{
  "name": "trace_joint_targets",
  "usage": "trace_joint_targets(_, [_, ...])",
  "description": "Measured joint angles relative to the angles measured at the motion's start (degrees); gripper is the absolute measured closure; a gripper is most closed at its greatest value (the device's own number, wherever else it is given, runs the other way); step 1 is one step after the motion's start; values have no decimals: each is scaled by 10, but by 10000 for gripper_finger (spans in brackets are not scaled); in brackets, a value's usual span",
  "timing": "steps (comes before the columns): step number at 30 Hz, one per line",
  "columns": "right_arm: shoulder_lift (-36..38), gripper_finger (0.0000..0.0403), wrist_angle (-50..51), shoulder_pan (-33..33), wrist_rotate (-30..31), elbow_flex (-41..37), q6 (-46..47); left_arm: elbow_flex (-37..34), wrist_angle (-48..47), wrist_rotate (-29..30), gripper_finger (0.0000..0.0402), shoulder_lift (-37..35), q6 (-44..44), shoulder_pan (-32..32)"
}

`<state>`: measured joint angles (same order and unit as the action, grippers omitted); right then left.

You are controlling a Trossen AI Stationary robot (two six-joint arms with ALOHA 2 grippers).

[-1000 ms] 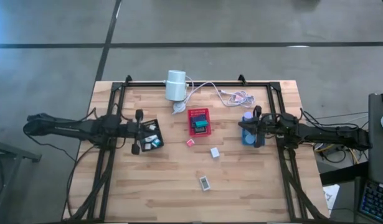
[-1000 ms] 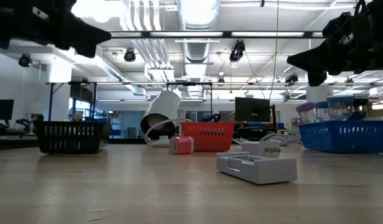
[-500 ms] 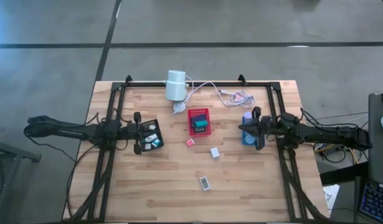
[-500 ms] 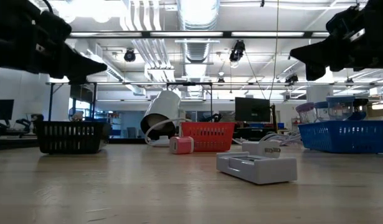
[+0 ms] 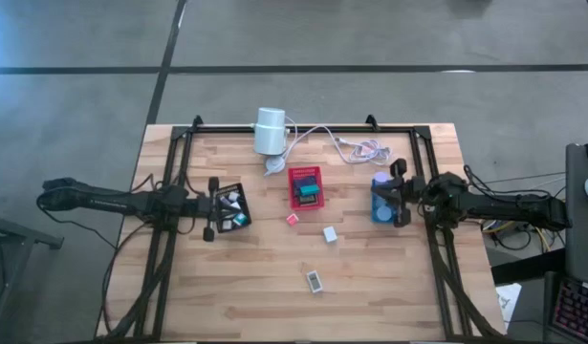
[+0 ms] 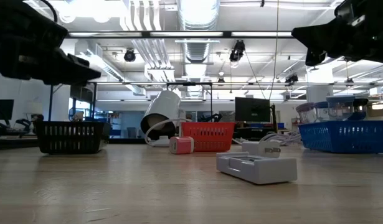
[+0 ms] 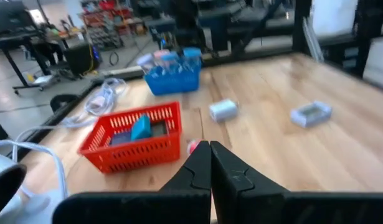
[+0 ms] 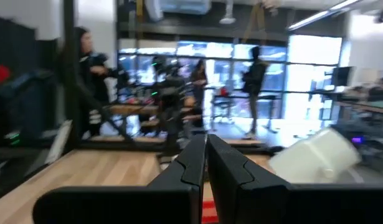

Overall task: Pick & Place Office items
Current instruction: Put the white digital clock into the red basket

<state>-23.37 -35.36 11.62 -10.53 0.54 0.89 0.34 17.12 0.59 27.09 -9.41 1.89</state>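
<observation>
**Both arms hanging over their trays, three office items loose near the red tray**

Loose office items w/ the red tray (image 5: 306, 187) as landmark: a small pink block (image 5: 292, 219) is lying just off the tray's near-left corner; a white block (image 5: 329, 234) is sitting a bit further toward the table's front and to the right; a flat grey-white piece (image 5: 315, 281) is resting well apart, closest to the front edge. In the low view the pink block (image 6: 181, 145) is showing right in front of the red tray (image 6: 207, 136), w/ the flat piece (image 6: 257, 167) nearest the camera. Inside the red tray a teal item (image 5: 308, 189) is lying on something dark. More small pieces, white and teal, are sitting in the black tray (image 5: 232, 206) left of the red one; others, incl. a purple-topped one, are in the blue tray (image 5: 380, 201) to its right.

Left gripper (image 5: 210, 206) is hanging at the black tray's left rim, arm stretched roughly level from the table's left side, pointing toward the red tray. In the left wrist view its fingers (image 7: 192, 171) are pressed together, tips meeting, nothing between them; the red tray (image 7: 133, 136) is ahead and to the left.

Right gripper (image 5: 397, 194) is hanging at the blue tray's right rim, arm reaching in level from the right side, pointing back toward the red tray. Its fingers (image 8: 190, 163) are also closed tight, holding nothing.

Behind the red tray a white cylinder (image 5: 270, 131) is lying on its side w/ a white cable (image 5: 339, 141) trailing off right. People are standing in the room beyond, seen from the right wrist.
</observation>
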Motion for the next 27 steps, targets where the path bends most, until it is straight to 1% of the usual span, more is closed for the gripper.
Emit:
trace_joint_targets(3, [0,390,-16,0,31,0,1,0,-21,-1,401,0,-20,-1])
trace_joint_targets(6, [0,390,-16,0,32,0,0,0,-20,-2,401,0,-24,-1])
trace_joint_targets(9, [0,390,-16,0,32,0,-8,0,-7,-2,401,0,-46,-5])
trace_joint_targets(14, [0,390,-15,0,32,0,-27,0,37,-2,401,-2,-52,-13])
trace_joint_targets(17, [1,390,-16,0,32,0,-17,5,30,0,401,-24,-51,-14])
trace_joint_targets(19, [1,390,-15,0,32,0,-5,14,8,0,401,-46,-47,-13])
trace_joint_targets(22, [1,390,-12,0,31,0,5,27,-66,0,401,-89,-37,-14])
trace_joint_targets(25, [0,390,-8,0,31,0,15,33,-131,0,401,-143,-33,-13])
trace_joint_targets(27, [0,390,-8,0,31,0,20,29,-154,0,401,-180,-33,-13])
